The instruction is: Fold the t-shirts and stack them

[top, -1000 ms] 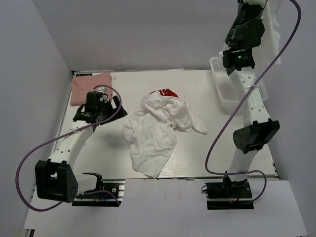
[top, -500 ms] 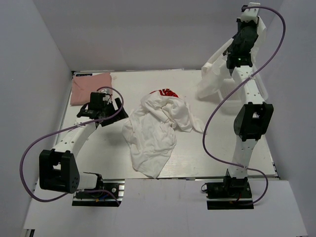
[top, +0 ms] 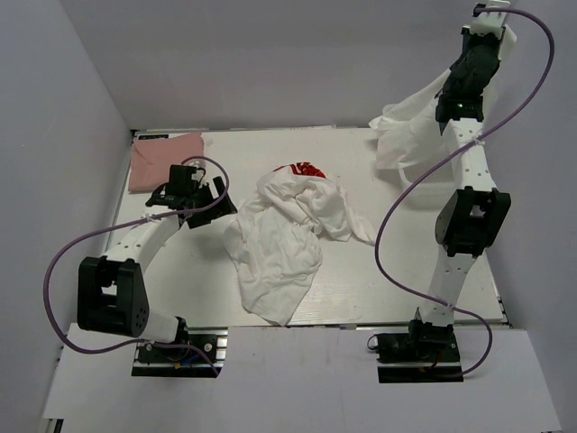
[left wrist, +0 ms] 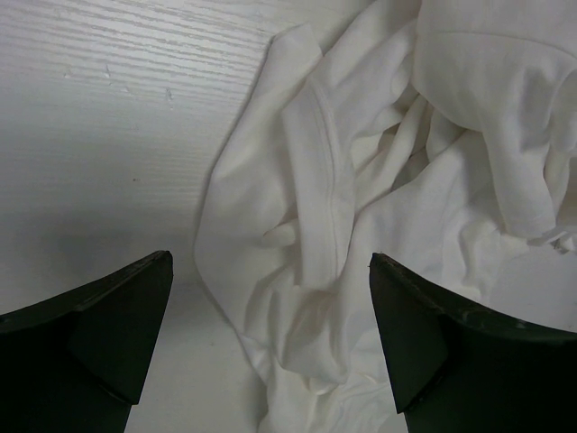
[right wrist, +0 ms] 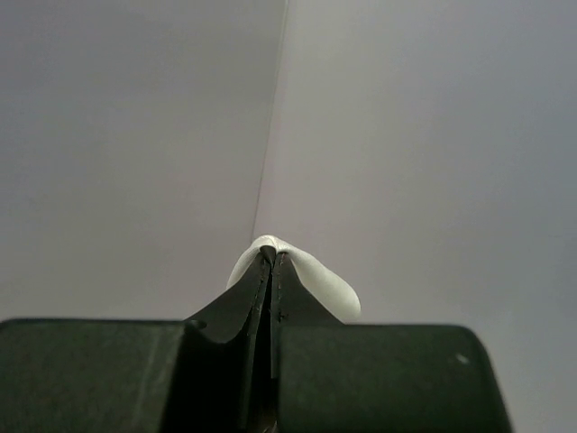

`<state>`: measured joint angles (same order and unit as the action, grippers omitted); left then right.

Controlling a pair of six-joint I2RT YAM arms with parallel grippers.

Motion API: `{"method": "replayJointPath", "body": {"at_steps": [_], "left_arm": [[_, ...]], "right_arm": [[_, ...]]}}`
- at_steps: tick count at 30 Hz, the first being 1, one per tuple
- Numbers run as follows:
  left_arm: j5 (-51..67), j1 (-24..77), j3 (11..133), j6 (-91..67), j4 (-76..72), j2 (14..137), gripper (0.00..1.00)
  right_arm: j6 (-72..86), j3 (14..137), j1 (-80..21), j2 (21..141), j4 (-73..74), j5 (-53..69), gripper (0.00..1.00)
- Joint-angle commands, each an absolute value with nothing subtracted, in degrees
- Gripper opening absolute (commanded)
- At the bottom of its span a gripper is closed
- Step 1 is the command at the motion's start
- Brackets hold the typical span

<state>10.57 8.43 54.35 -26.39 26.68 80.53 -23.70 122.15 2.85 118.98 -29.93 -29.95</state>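
Pale grey walls close in on a white table, bare wood grain under your left gripper. Its jaws stand wide apart and hold nothing. Just ahead of its fingertips, and spreading off to its right, lies the crumpled white t-shirt, a red print showing at the edge farthest from the arm bases. Behind that gripper and to its left, in the table's far corner, the pink t-shirt lies flat and folded.

High above the far right corner, your right gripper is pinched tight on a small fold of the lifted white t-shirt, which hangs below the fingers in loose drapes; the wrist view shows only wall beyond the nip.

Expect this cloth to be light, limp and quick to slide. A grip on one fold will likely gather it into a rope rather than open it. For the crumpled shirt, the stitched band running straight out between the left fingers looks the best hold, since a doubled seam gives more to bite than single cloth. Which hem or sleeve it belongs to cannot be told.
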Motion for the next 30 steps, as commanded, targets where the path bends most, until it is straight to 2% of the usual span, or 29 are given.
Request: {"method": "replayJointPath", "body": {"at_steps": [1,20,24,28,30], "left_arm": [[12.6,8.7,57.3,-25.8,25.1,81.0,1.0],[15.7,8.7,58.9,-26.4,22.4,85.2,1.0],[17.1,8.7,58.9,-26.9,21.9,86.6,1.0],[18.2,8.7,59.4,-27.4,21.3,88.7,1.0],[18.2,8.7,59.4,-27.4,21.3,88.7,1.0]], "right_arm": [[-22.9,125.8,4.4,114.7,-36.3,-27.2,0.0],[-23.6,129.0,9.2,114.3,-42.6,-21.9,0.0],[-22.4,124.9,9.4,113.6,-40.2,-20.9,0.0],[-20.2,116.9,8.5,113.0,-36.1,-20.6,0.0],[-16.4,109.2,8.0,112.2,-34.8,-18.8,0.0]]}}
